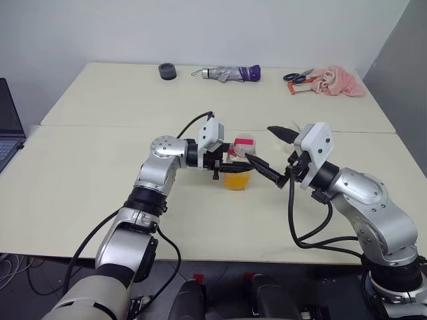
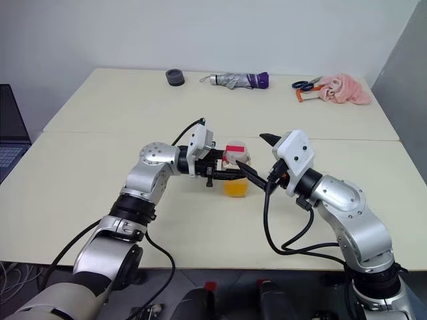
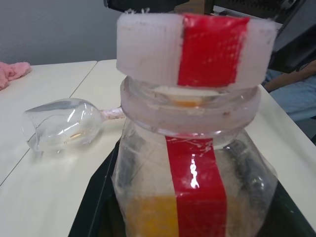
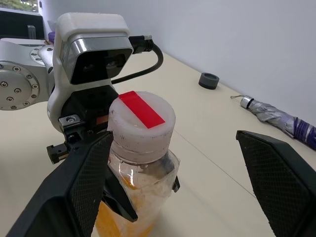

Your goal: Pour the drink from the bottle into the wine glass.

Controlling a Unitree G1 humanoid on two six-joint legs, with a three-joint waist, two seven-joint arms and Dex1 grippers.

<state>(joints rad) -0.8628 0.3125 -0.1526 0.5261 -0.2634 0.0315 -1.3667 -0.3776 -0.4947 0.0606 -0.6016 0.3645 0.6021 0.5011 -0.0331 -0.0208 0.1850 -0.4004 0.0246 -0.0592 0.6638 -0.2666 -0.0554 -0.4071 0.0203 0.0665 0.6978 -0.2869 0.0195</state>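
The bottle [image 1: 238,167], clear with a red stripe and a red-and-white cap [image 1: 245,142], stands upright over the middle of the table. My left gripper [image 1: 225,170] is shut on its body from the left. The orange drink [image 1: 237,181] fills its lower part. My right gripper [image 1: 258,143] is open just right of the bottle, one finger [image 4: 84,182] beside the bottle's shoulder, the other finger [image 4: 276,173] well clear; the cap sits off-centre between them, untouched. The wine glass [image 3: 64,123] appears to lie on its side on the table beyond the bottle, stem towards it.
Along the far edge lie a black tape roll [image 1: 167,71], a folded grey-purple umbrella [image 1: 230,73], scissors [image 1: 298,77] and a pink cloth [image 1: 339,81]. A laptop [image 1: 8,127] stands at the left edge. A seam [image 1: 100,125] crosses the table behind the bottle.
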